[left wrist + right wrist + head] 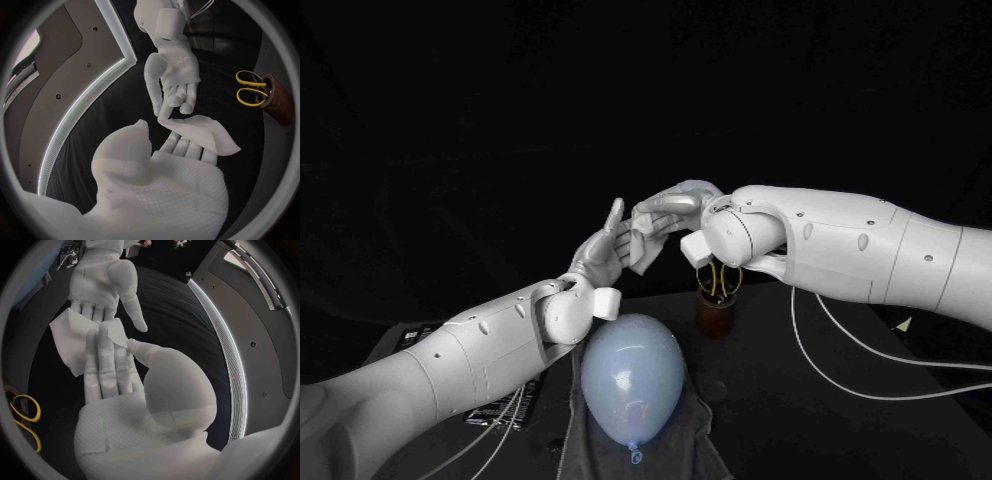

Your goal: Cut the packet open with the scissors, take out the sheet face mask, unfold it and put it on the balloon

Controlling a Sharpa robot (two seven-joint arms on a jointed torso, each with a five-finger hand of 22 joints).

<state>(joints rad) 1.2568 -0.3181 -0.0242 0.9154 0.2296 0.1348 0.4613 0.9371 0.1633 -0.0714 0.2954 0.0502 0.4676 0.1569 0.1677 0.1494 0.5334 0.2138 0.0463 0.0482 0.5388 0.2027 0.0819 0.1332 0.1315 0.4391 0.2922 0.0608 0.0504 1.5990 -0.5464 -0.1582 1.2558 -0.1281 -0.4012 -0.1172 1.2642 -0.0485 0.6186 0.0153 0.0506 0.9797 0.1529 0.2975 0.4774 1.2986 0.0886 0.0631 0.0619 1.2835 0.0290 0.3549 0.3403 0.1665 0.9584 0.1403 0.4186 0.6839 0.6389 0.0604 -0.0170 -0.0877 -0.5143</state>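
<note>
The right hand (672, 208) pinches a corner of the sheet face mask (646, 250) between thumb and fingers. The left hand (599, 255) faces it, flat and unclenched with its thumb apart, and the mask lies across its fingertips. Both are raised above the surface (790, 430). The balloon (632, 375) lies below them and the scissors (721, 280) stand just beside it.

One balloon (632, 375), one sheet mask (206, 132), one scissors (251, 88), seemingly one holder (279, 104).

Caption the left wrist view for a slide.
Right hand pinches the sheet mask, which lies across the left hand; scissors stand in a holder.
</note>
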